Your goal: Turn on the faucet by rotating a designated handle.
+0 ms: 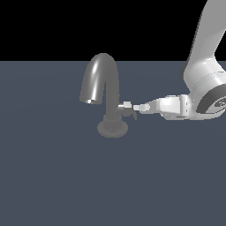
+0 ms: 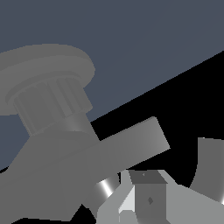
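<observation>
Wrist view, fingers: one light grey fingertip (image 2: 151, 199) fills the nearest part of the picture; a second finger cannot be made out, so whether the fingers stand apart or together cannot be told.
Wrist view, handle: grey bar (image 2: 131, 142) just beyond the fingertip, joined to the faucet's stem.
Wrist view, base: round ribbed collar (image 2: 48, 94) of the faucet, seated on the blue-grey floor (image 2: 153, 39).
Exterior view, gripper: white gripper (image 1: 140, 107) held level, reaching in from the exterior view's right, tip aimed at the handle.
Exterior view, handle: stubby knob with lighter blocky tip (image 1: 126, 106), projecting from the stem toward the exterior view's right; gripper tip is just beside it, and contact cannot be confirmed.
Exterior view, faucet: grey glossy tap (image 1: 106, 88), upright, left of the gripper in this view; arched spout opens downward on the exterior view's left.
Exterior view, arm: white links (image 1: 203, 66) rise at the exterior view's right edge.
Exterior view, far: black background above the floor's far edge.
</observation>
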